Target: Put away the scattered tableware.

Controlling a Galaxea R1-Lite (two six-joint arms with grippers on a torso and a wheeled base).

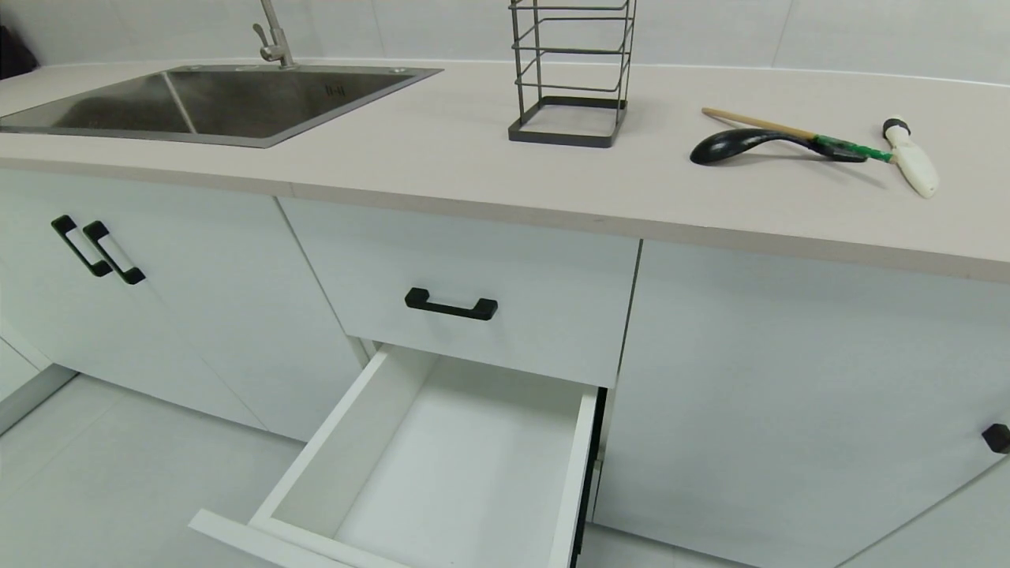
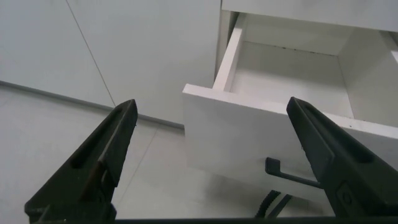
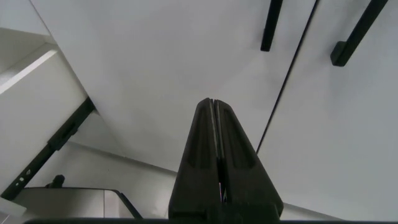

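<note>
Black tapered left claw [image 2: 211, 104], right claw [image 3: 213, 103]

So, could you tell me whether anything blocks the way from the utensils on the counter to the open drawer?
Nothing visible does. The black spoon, the green-ended wooden stick and the white-handled tool lie on bare countertop, and the open drawer below is pulled out with nothing inside it.

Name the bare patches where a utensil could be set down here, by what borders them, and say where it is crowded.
Free: the countertop between sink and wire rack; the stretch between rack and black spoon; the whole floor of the open lower drawer. Crowded: the counter's right end, where spoon, green-tipped wooden stick and white tool lie close together.
</note>
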